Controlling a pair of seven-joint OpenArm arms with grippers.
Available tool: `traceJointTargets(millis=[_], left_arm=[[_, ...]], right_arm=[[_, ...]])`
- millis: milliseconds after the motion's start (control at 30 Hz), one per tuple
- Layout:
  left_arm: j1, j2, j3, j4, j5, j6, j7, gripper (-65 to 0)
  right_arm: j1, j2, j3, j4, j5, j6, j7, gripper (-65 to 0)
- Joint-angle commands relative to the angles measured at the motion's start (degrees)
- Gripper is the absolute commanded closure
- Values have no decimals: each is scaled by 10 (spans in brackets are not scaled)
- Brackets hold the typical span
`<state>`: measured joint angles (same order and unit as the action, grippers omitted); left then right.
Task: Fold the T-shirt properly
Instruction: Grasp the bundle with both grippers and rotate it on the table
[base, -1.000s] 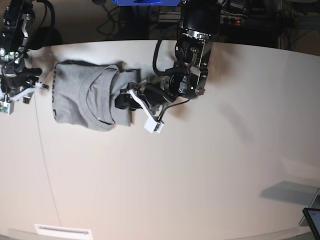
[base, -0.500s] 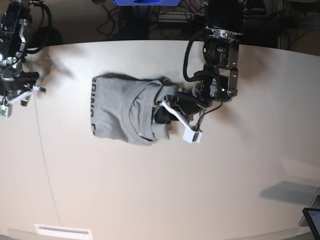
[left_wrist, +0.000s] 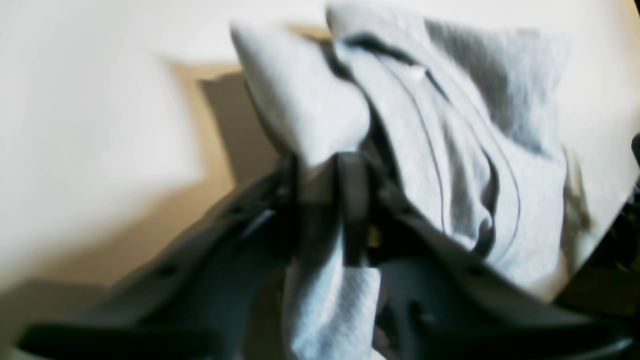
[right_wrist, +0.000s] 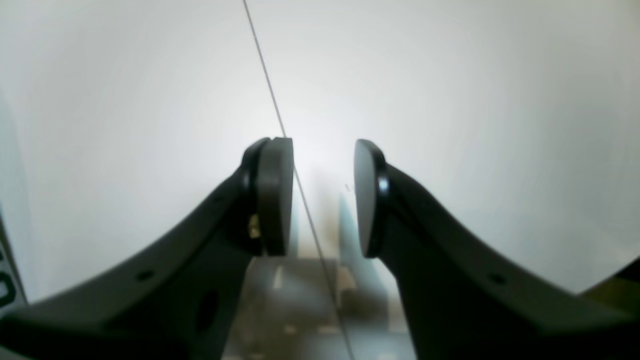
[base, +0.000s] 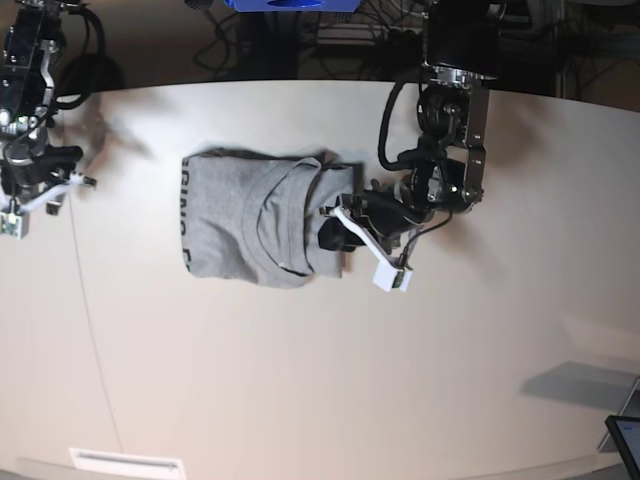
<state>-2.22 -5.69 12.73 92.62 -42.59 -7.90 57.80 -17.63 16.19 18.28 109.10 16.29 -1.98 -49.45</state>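
The T-shirt (base: 230, 220) lies as a folded grey bundle on the pale table, with black lettering along its left edge (base: 185, 215). My left gripper (base: 335, 232) is at the bundle's right edge. In the left wrist view this gripper (left_wrist: 320, 200) is shut on a fold of the T-shirt (left_wrist: 450, 150), and cloth fills the narrow gap between its dark fingers (left_wrist: 352, 210). Far off at the table's left, my right gripper (base: 40, 190) is apart from the shirt. Its wrist view shows the right gripper (right_wrist: 322, 200) open, with only bare table between the pads (right_wrist: 272, 195).
A thin seam line (base: 90, 330) runs down the table's left part and passes under the right gripper. A white label (base: 125, 462) sits at the front edge. A dark screen corner (base: 625, 440) shows at the bottom right. Cables and dark equipment stand behind the table's far edge (base: 300, 85).
The left gripper dragged the folded shirt to the right across the table, then stayed almost where it was, with its wrist turned slightly. The right arm has hardly moved.
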Motion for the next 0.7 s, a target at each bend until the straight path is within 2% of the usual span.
traceJointTargets(millis=[0,100,233,300,367,433,467,533,600,667], left_arm=[[-12,-6,-1,14,-11,-7,-9,-212],[-18,-16,-5,29,-11,-7,-9,-260],[2,-36,1,98,-14,-7,-8,-255],[25,-45,1,139,-14,-7,-8,-247],[50,-52,1,168,-14,-7,-4,-160],[70,-53,-3,178,-14,-7,25,0],[78,-53,-3,178,-14,-8,36,0],[99,-53,0,181,-14,-8,46,0],[120,-53,2,189,-14,-10,47,0],[135,-56,21,200,-14,-29,47,0]], right_arm=[[4,6,-13,11,4,2,11,-197],[4,17,-55,12,3,2,11,-196],[16,46,-113,14,3,-1,36,-196],[38,53,-121,14,3,-2,30,-196],[64,55,-123,12,3,-2,10,-194],[91,55,-124,12,3,1,-12,-144],[106,55,-126,11,3,1,-20,-87],[136,55,-147,9,3,2,-32,-19],[164,63,-181,0,3,2,-44,-15],[186,65,-224,-12,3,2,-46,-10]])
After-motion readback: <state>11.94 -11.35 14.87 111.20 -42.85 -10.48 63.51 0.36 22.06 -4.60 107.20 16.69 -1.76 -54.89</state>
